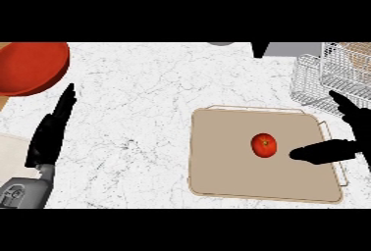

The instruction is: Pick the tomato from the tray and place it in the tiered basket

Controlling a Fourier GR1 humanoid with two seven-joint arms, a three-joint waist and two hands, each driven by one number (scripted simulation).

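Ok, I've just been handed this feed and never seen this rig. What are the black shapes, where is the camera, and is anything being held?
The one picture is taken from the robot's head, looking steeply down at a marbled counter. The black shapes are its two hands. The left hand rests open at the left edge, fingers up, on a grey forearm. The right hand comes in from the right, open, with the thumb reaching over the tray toward the tomato, a small gap between them. Nothing is held: the tomato lies on the tray. The white wire tiered basket stands at the upper right, beyond the tray. A red bowl sits at the upper left.
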